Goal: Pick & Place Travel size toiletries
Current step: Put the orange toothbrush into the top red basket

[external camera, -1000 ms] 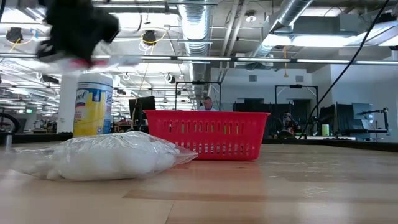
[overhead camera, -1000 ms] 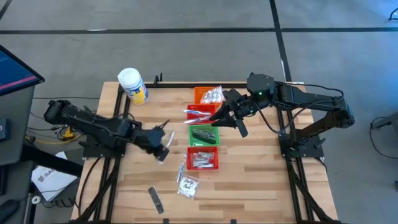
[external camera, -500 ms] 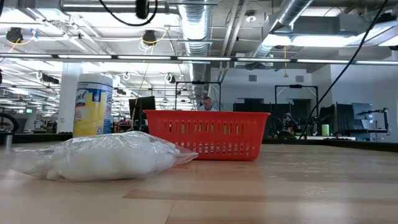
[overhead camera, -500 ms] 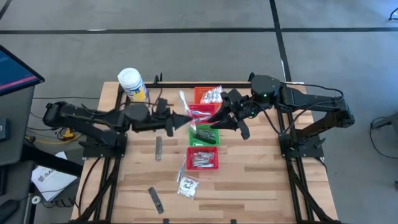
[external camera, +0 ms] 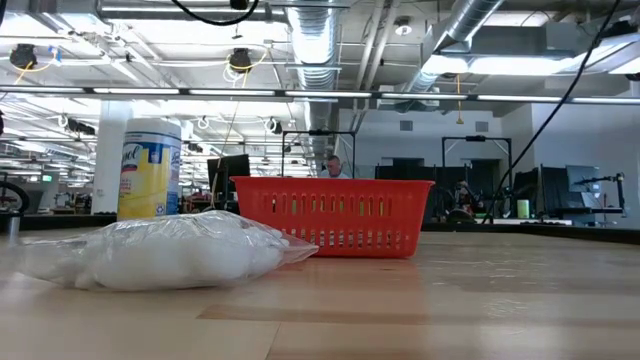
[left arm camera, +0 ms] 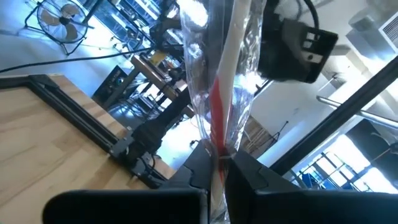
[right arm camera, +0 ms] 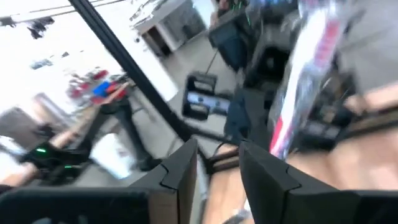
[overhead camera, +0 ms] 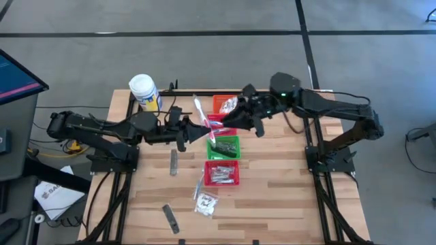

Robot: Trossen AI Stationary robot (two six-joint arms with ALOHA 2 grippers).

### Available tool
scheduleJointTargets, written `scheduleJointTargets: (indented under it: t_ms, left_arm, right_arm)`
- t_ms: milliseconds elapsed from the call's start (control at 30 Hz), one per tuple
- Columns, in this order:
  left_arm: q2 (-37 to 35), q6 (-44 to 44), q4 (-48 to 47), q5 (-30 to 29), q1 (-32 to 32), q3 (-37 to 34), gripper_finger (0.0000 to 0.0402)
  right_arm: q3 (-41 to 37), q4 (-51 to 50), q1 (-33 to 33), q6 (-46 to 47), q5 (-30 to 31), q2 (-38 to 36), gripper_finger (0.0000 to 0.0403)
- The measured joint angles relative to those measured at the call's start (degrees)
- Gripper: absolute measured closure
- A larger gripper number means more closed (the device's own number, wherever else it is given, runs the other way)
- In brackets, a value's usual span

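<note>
My left gripper point(overhead camera: 199, 131) is over the table's middle, just left of the row of baskets, and is shut on a toothbrush in a clear wrapper point(overhead camera: 200, 113). The toothbrush is white and red point(left arm camera: 219, 106) and also shows in the right wrist view point(right arm camera: 305, 81). My right gripper point(overhead camera: 235, 124) hovers open over the red basket with toothbrushes point(overhead camera: 219, 123), facing the left gripper, with nothing between its fingers point(right arm camera: 217, 168). A clear sachet point(overhead camera: 204, 203) point(external camera: 160, 250), a dark strip point(overhead camera: 170, 218) and a silvery strip point(overhead camera: 173, 162) lie flat on the table. My left gripper pinches the near half of the wrapped toothbrush point(left arm camera: 217, 155) between its two fingers. The fingers come in about level from the table's left side. The toothbrush lies nearly level across the fingertips, clear of the table and baskets.
A row of baskets runs from far to near: orange point(overhead camera: 228, 103), red, green point(overhead camera: 223, 146) and red point(overhead camera: 222, 172) point(external camera: 335, 215). A white jar with a yellow label point(overhead camera: 145, 92) point(external camera: 150, 170) stands at the far left. Bare wood lies near and right point(overhead camera: 286, 197).
My left gripper has risen from low over the table and moved right and far toward the baskets. It has tipped from pointing down to about level, and the wrapped toothbrush now lies nearly level. The silvery strip beneath it is uncovered. My right gripper has shifted slightly left and rolled.
</note>
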Motion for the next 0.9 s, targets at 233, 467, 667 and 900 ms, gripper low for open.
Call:
scheduleJointTargets:
  t_ms: [233,467,667,900]
  left_arm:
    - [0.7,-0.2,-1.1,1.5,0.0,0.0,0.0394]
    - [2.4,-0.7,-1.0,1.9,-2.1,0.0,0.0394]
    - [2.5,-0.7,-1.2,-0.3,-3.3,0.0,0.0394]
    - [3.3,-1.2,-1.6,-1.6,-2.0,0.0,0.0394]
  right_arm:
    - [-0.1,8.3,-0.8,9.6,-10.6,5.8,0.0226]
    - [0.0,8.9,-2.9,11.3,-11.4,6.4,0.017]
    - [0.0,3.2,-5.0,9.6,-11.2,6.4,0.0163]
    - [0.0,0.8,-5.0,5.7,-7.7,6.6,0.0163]
